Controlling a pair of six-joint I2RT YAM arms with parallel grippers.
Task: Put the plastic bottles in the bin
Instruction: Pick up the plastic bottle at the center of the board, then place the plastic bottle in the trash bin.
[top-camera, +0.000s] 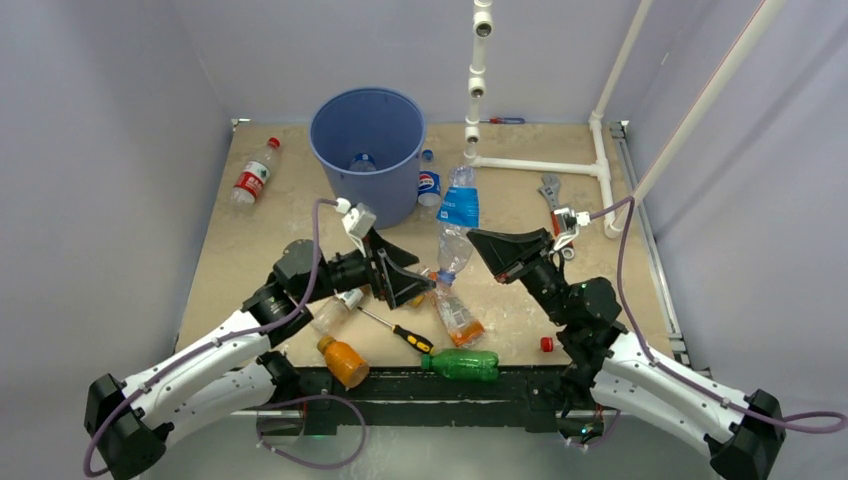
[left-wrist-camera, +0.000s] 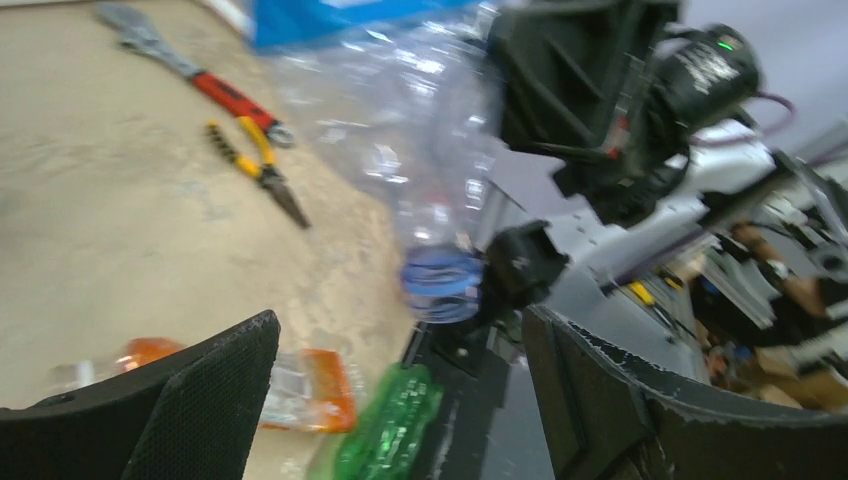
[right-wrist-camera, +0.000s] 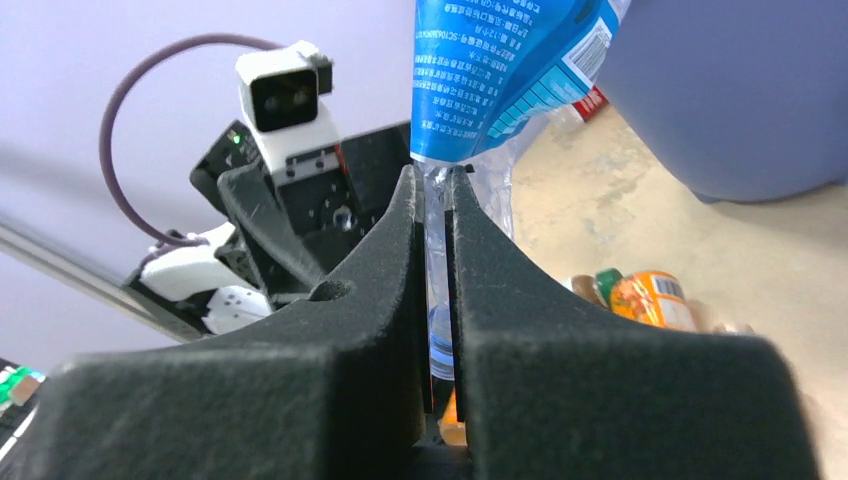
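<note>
- Pinching a blue-labelled bottle in the right hand, clamped almost flat on the crumpled clear wall just below the label.
- Holding it tilted, label end toward the bin and blue cap toward the near edge of the tabletop.
- Spreading the left hand wide around nothing, just left of the capped end of that bottle.
- Standing open side up at the far middle of the tabletop: the bin, with one bottle in the bin visible at its bottom.
- Resting just beside the bin's right wall: a Pepsi bottle.
- Lying left of the bin, near the far left corner: a red-labelled bottle.
- Lying between the two hands, below the held bottle: an orange-labelled bottle.
- Sitting along the near edge: an orange-filled bottle on the left and a green bottle to its right.
- Peeking out beside the left arm: a clear bottle.
- Lying between the clear and green bottles: a screwdriver.
- Sitting at the far right: a wrench; nearer, right of the green bottle, a loose red cap.
</note>
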